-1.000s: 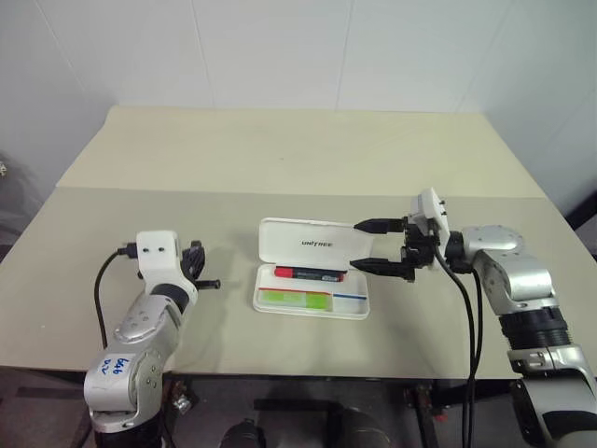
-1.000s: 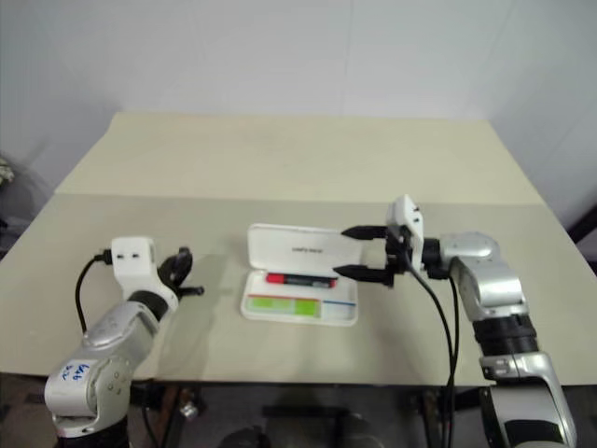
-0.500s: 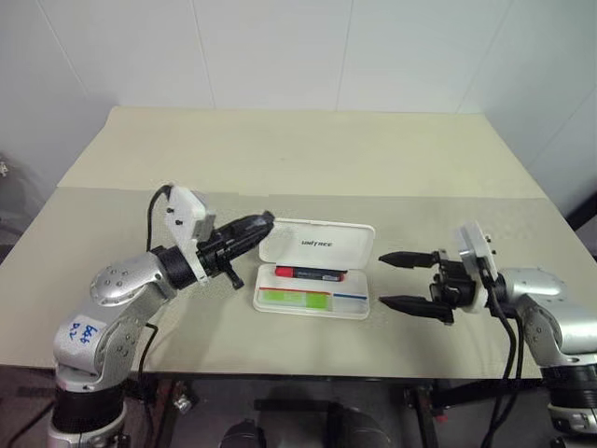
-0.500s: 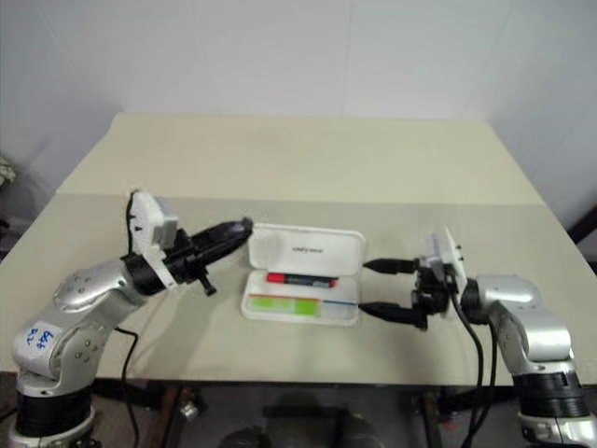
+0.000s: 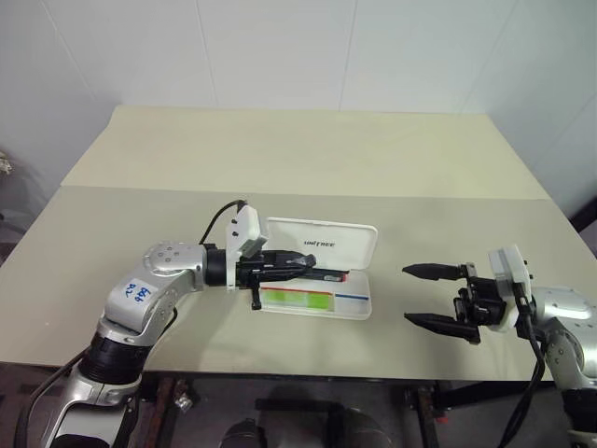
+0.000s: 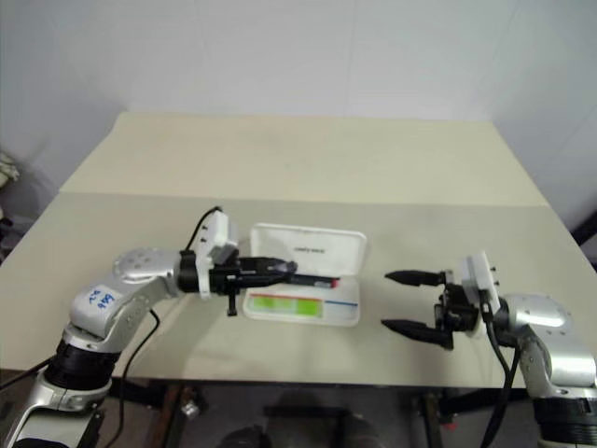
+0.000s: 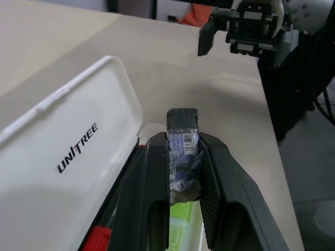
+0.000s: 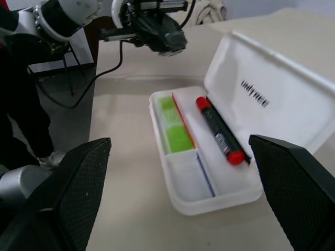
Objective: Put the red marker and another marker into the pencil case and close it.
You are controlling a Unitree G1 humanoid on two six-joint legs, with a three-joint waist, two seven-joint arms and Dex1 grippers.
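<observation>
Hiding the red marker [image 8: 220,129]: left gripper [image 5: 312,268].

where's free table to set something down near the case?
Bare table behind the pencil case, and between it and the right gripper. Front strip is narrow. Crowded on the case's left, where the left gripper reaches over the red marker and green item.
</observation>
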